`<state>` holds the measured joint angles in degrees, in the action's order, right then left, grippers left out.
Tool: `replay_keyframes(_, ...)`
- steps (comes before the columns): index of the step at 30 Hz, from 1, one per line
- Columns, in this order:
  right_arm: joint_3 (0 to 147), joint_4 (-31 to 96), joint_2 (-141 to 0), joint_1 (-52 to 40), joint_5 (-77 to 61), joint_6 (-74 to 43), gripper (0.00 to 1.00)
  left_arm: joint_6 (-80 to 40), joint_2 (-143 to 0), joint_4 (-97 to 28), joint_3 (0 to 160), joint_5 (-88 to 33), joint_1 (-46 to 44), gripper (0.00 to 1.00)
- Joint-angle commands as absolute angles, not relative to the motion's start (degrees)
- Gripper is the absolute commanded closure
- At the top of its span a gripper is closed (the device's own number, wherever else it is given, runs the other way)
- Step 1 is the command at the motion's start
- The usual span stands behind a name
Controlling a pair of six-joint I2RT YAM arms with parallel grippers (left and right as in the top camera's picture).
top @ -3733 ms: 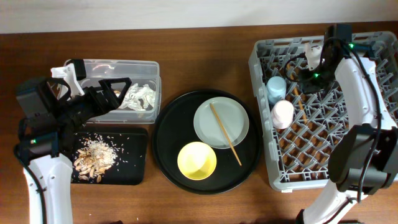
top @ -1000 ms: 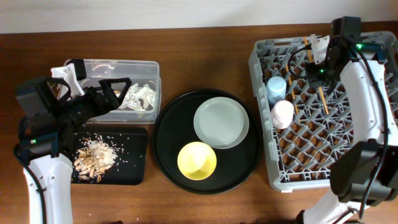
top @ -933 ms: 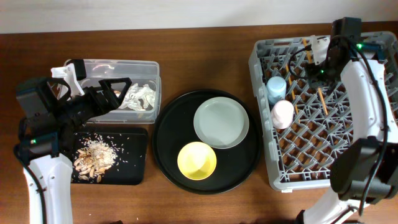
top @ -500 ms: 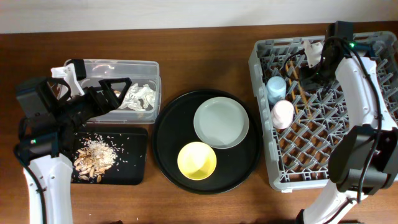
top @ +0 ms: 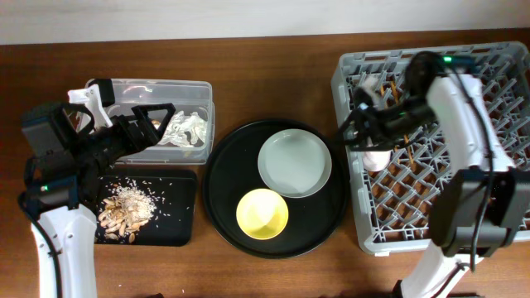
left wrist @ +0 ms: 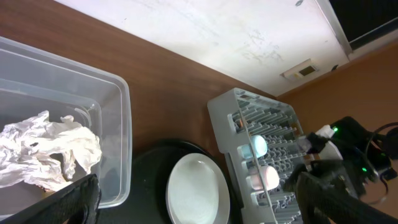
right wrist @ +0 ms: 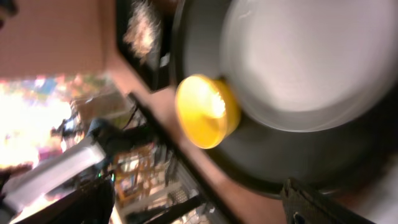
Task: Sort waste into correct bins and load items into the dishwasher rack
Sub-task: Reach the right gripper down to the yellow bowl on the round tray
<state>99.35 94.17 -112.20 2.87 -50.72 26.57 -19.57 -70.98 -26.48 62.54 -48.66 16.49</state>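
Grey-white plate point(top: 294, 163) and yellow bowl point(top: 262, 213) wait on round tray point(top: 224, 178), just ahead of right gripper point(top: 356, 122). Its jaws are wide and empty, above rack point(top: 497, 62) edge. Step: loading dishes. Next: pinch yellow bowl.

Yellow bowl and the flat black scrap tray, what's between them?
Overhead view: only the round black tray's bare floor and rim, then a thin strip of table, separate the yellow bowl from the flat black tray. Nothing loose lies there.
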Motion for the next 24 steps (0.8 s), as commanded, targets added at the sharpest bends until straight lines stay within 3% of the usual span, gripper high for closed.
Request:
replay_keyframes(1, 99.55, 96.42, -112.01, -5.19, -54.65, 32.58, 0.14, -20.12, -70.41, -26.46, 63.48, -49.50, 16.73, 0.01)
replay_keyframes(7, 99.55, 94.52, -111.18, -19.46, -54.63, 28.16, 0.12, -20.12, -70.41, -26.46, 63.48, -49.50, 16.73, 0.01)
replay_keyframes(9, 99.55, 92.51, -110.41, -23.07, -52.97, 23.73, 0.03, -20.12, -70.43, -26.44, 63.48, -49.47, 16.73, 0.01)
replay_keyframes(18, 99.55, 83.07, -96.68, -40.84, -6.20, -18.22, 0.01, -20.12, -70.41, -26.46, 63.48, -49.50, 16.73, 0.01)
replay_keyframes(24, 99.15, 79.90, -94.70, -54.02, -2.28, -20.45, 0.01, -20.12, -70.43, -26.44, 63.48, -49.47, 16.73, 0.01)
